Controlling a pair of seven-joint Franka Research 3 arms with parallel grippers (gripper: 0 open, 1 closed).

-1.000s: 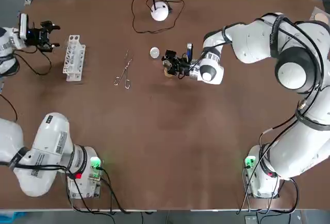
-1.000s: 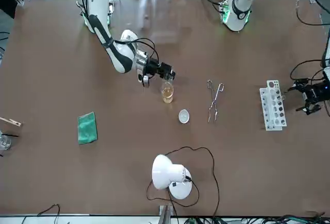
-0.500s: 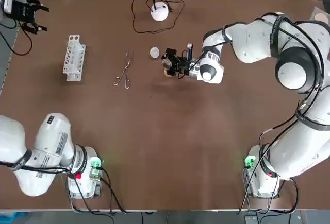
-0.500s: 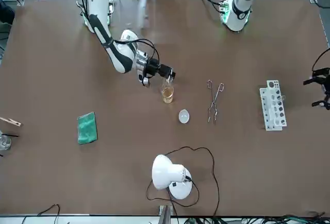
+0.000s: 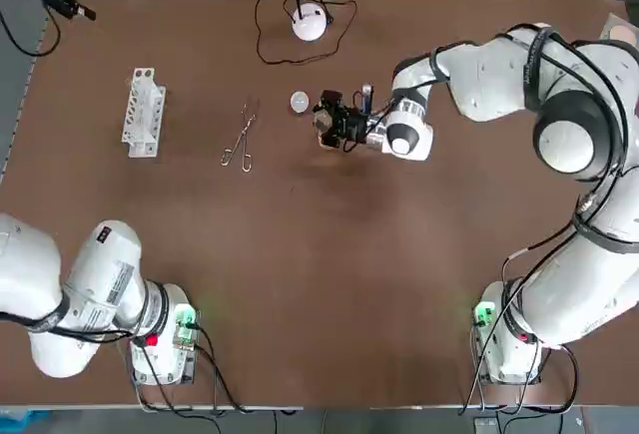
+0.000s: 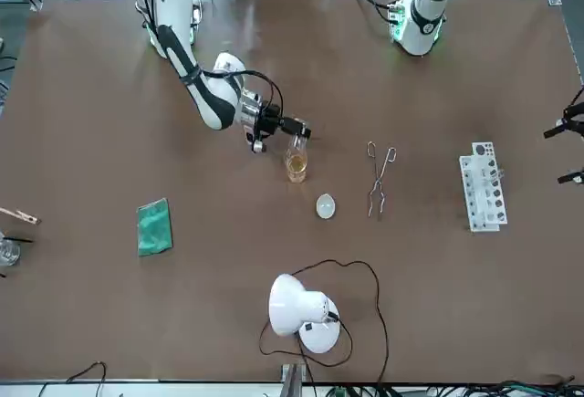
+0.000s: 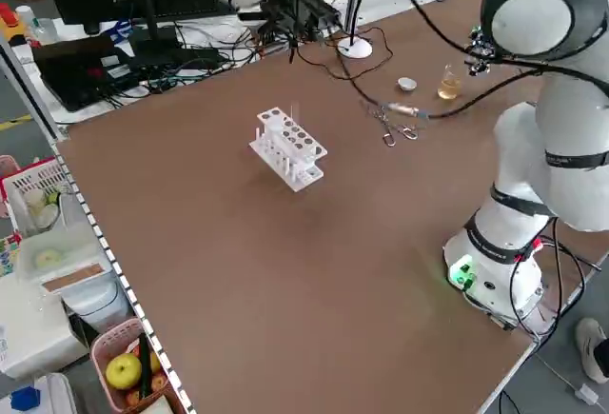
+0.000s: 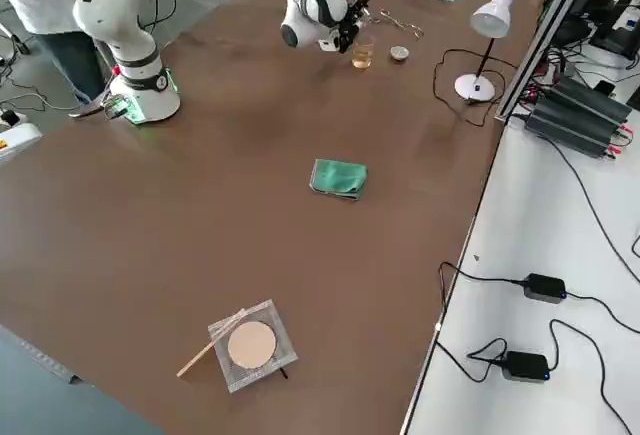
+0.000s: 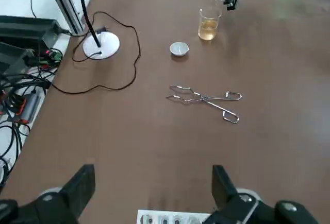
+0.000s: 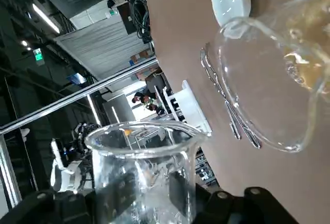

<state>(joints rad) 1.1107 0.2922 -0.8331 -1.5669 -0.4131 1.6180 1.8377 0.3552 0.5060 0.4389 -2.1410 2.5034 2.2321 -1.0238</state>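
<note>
Right gripper (image 6: 294,130) sits near the middle of the table (image 6: 109,96), its fingers closed on a small clear beaker (image 10: 142,172); that held glass is tipped well off upright, its mouth towards a second beaker of amber liquid (image 6: 296,167), which stands upright on the table just beside the fingertips; whether the two glasses touch cannot be told. Just past the standing beaker, on the side away from the robot, lies a white cap (image 6: 325,205), apart from the glass. Farther towards the robot's left, a pair of metal tongs (image 6: 379,178) lies flat on the table; beyond those, well apart, stands a white test-tube rack (image 6: 484,187). A white desk lamp (image 6: 301,310) stands near the far edge, its cord looping back towards the cap. A green cloth (image 6: 153,226) lies well off on the robot's right side. Farthest of all, the left gripper (image 9: 152,177) hangs raised out by the table's far left corner, beyond the rack, fingers spread wide with nothing between them.
</note>
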